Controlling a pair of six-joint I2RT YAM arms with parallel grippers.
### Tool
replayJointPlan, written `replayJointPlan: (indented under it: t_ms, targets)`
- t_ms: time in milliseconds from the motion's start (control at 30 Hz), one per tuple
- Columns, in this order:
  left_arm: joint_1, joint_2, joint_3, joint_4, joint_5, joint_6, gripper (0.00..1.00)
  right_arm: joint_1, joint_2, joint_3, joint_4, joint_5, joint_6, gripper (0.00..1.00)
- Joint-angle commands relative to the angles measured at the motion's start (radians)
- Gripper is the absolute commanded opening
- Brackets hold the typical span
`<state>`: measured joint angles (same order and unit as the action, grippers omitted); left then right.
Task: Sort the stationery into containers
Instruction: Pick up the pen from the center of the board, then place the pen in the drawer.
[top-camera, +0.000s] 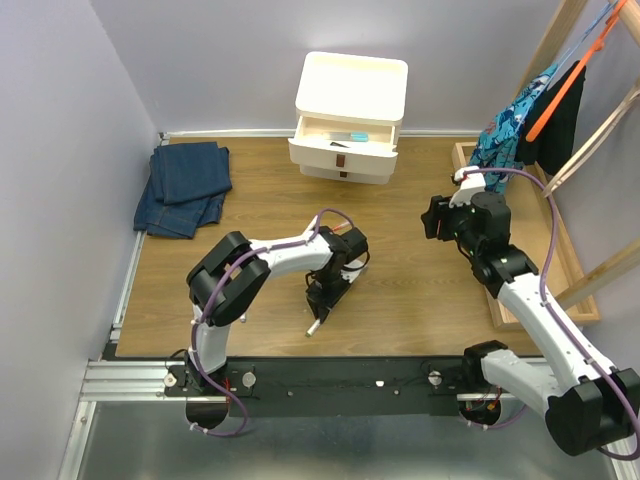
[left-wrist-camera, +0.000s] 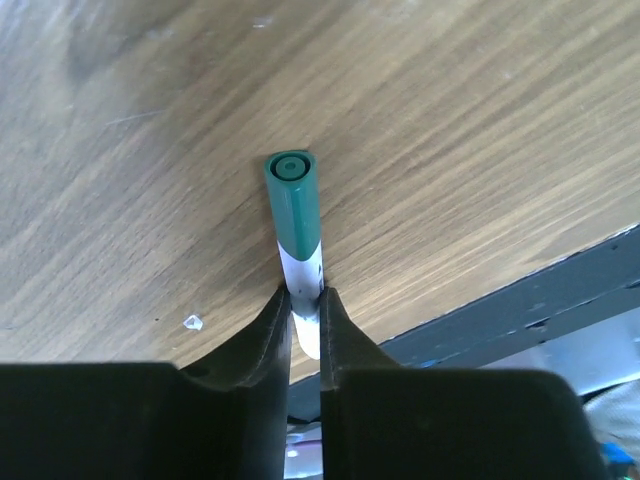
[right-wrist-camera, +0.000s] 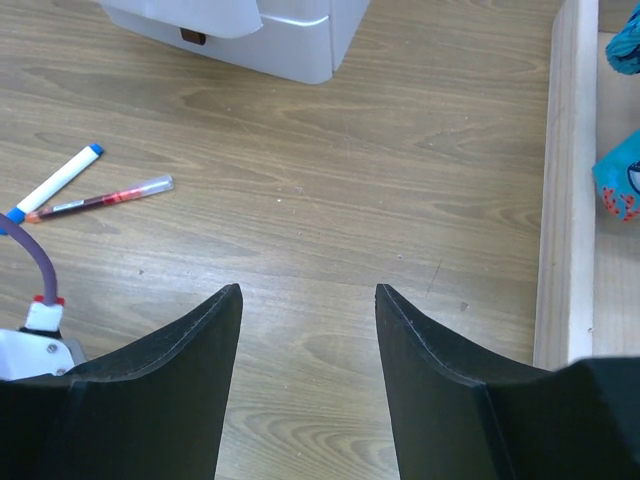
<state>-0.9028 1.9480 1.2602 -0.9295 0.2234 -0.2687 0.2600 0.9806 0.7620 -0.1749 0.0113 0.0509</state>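
Note:
My left gripper (left-wrist-camera: 305, 295) is shut on a white marker with a green cap (left-wrist-camera: 295, 215), low over the wooden table near its front edge. In the top view the marker's white end (top-camera: 314, 326) sticks out below the left gripper (top-camera: 325, 298). The right gripper (right-wrist-camera: 308, 290) is open and holds nothing; it hangs above bare table at the right (top-camera: 435, 218). A blue-capped white marker (right-wrist-camera: 55, 182) and a clear pen with red ink (right-wrist-camera: 100, 198) lie side by side on the table. The cream cabinet (top-camera: 350, 100) stands at the back, its top drawer (top-camera: 345, 135) pulled out with a blue item inside.
Folded blue jeans (top-camera: 185, 185) lie at the back left. A shallow wooden tray (top-camera: 565, 235) runs along the right side, under a wooden rack with hanging clothes (top-camera: 520, 125). The black rail (top-camera: 330, 375) borders the table's near edge.

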Motion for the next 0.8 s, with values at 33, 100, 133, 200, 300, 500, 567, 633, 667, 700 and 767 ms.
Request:
replayJointPlan:
  t_ms: [33, 100, 133, 200, 300, 500, 567, 633, 667, 700, 767]
  targets:
    - [0.007, 0.053, 0.014, 0.098, -0.170, 0.207, 0.09, -0.010, -0.052, 0.028, -0.034, 0.053, -0.031, 0.64]
    - [0.019, -0.015, 0.042, 0.028, -0.180, 0.259, 0.09, -0.013, -0.063, 0.025, -0.041, 0.059, -0.040, 0.64]
    - [0.040, -0.043, 0.059, 0.014, -0.161, 0.264, 0.09, -0.013, -0.068, 0.023, -0.041, 0.062, -0.042, 0.64]
    - [0.059, -0.115, 0.093, -0.027, -0.144, 0.319, 0.09, -0.015, -0.072, 0.017, -0.034, 0.062, -0.042, 0.64]
    - [0.073, -0.167, 0.262, -0.078, -0.128, 0.403, 0.09, -0.018, -0.071, 0.014, -0.014, 0.064, -0.072, 0.64]
    - [0.117, -0.103, 0.844, -0.112, -0.130, 0.555, 0.09, -0.033, -0.068, 0.016, -0.005, 0.078, -0.094, 0.64]
    - [0.133, -0.074, 1.008, -0.094, -0.137, 0.608, 0.09, -0.044, -0.066, 0.011, -0.006, 0.076, -0.088, 0.64]
    - [0.157, -0.070, 1.056, -0.011, -0.170, 0.632, 0.09, -0.050, -0.063, 0.007, -0.008, 0.070, -0.082, 0.64]
    - [0.166, -0.083, 1.044, 0.032, -0.185, 0.670, 0.10, -0.054, -0.063, 0.007, -0.009, 0.069, -0.076, 0.64]
    - [0.186, -0.092, 1.023, 0.131, -0.215, 0.695, 0.11, -0.057, -0.062, 0.008, -0.009, 0.064, -0.074, 0.64]
    - [0.209, -0.107, 0.950, 0.223, -0.238, 0.747, 0.13, -0.067, -0.060, 0.010, -0.008, 0.055, -0.072, 0.64]
